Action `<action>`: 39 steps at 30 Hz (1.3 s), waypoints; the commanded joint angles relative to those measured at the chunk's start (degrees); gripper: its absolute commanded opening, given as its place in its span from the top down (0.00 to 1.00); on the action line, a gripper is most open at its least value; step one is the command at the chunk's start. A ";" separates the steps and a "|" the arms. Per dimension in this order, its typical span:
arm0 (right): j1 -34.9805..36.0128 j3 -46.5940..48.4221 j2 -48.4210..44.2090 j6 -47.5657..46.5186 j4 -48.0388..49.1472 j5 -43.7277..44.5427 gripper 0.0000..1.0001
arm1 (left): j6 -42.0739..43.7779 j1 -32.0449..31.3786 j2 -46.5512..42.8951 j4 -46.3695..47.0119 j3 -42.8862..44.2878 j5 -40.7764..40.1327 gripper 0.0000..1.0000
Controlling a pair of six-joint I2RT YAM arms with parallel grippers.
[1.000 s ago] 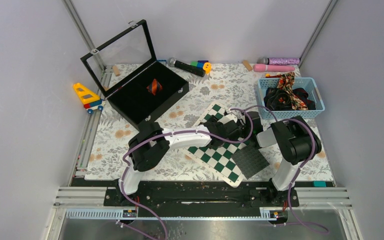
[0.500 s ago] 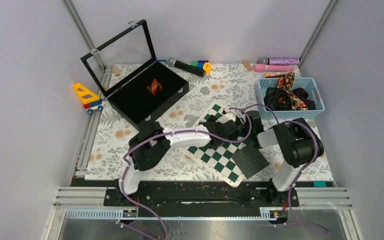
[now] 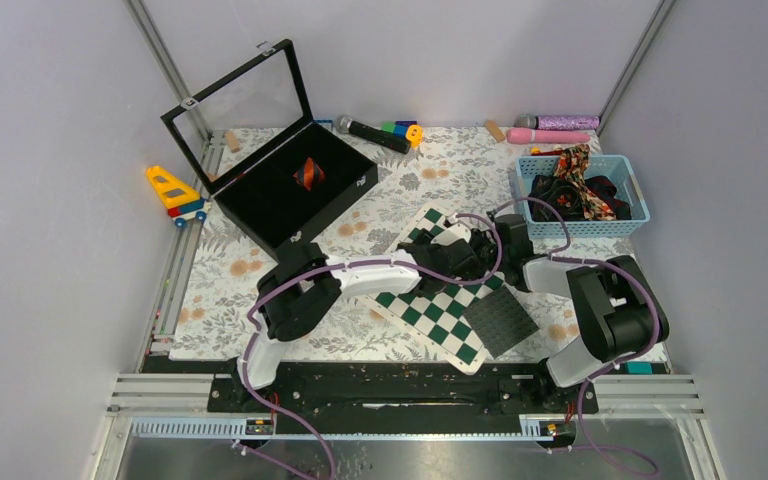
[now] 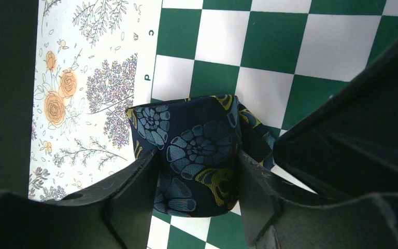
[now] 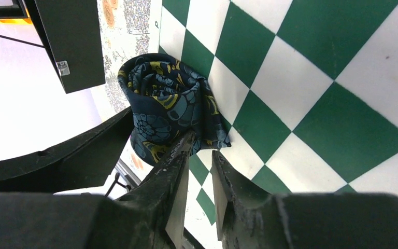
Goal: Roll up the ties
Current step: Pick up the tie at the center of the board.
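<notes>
My left gripper is clamped on the rolled tie, one finger pressed to each side. The roll sits at the edge of the board, right next to the floral mat. My right gripper is just beside the roll, jaws parted only a crack with nothing between them, one tip touching the fabric. More ties are piled in the basket, and a striped tie sits in the box
</notes>
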 commanded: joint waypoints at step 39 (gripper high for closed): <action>-8.34 5.12 4.46 -7.89 -1.43 -12.78 0.75 | 10.43 -0.37 -5.64 11.49 -14.64 7.96 0.53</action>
